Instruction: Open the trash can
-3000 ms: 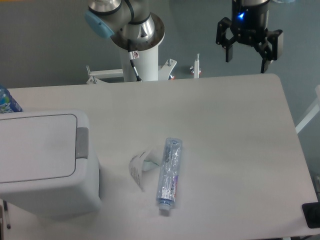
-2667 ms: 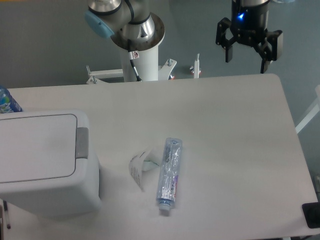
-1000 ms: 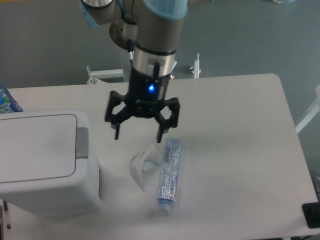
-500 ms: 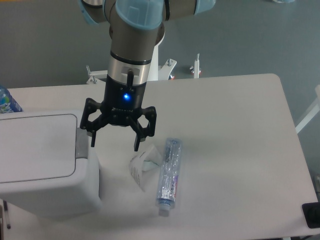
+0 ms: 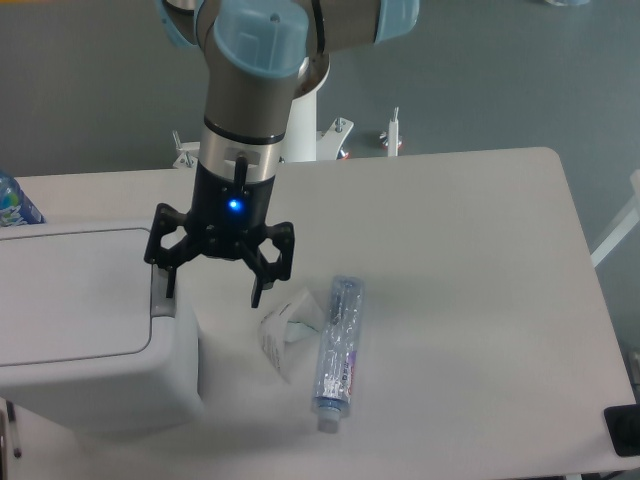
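The trash can is set at the table's near left. The gripper is held above its right edge. A crumpled wrapper and a tube are placed right of it, a bottle behind it.

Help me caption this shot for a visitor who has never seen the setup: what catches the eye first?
The arm dominates, reaching down from the top centre with its open gripper and a glowing blue light, one fingertip over the grey push tab. That tab belongs to the big white trash can at the left edge, lid shut. To the right, on the pale table, lie a clear plastic tube and a crumpled wrapper.
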You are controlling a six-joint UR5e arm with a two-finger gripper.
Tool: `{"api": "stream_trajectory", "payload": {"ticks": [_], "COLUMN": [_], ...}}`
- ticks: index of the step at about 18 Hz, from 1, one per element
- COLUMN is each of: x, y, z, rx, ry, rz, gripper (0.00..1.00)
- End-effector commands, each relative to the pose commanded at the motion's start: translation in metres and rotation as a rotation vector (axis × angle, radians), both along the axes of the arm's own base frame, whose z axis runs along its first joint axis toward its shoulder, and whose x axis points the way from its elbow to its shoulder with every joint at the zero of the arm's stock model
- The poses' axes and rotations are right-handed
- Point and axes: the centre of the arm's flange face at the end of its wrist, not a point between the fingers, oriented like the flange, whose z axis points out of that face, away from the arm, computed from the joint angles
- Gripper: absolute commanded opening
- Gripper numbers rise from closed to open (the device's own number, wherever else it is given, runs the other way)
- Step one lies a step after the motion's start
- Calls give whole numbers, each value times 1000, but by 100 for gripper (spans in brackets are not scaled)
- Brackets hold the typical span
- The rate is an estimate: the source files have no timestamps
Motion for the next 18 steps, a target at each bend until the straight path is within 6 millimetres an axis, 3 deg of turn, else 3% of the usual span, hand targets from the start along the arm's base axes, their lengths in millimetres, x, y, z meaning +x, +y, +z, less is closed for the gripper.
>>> {"api": "stream_trajectory", "payload": {"ticks": [18], "x": [0], "y": [1], "z": [-4], "rx": [-1], "ry": [8], "rz": [-14], "gripper": [100]}}
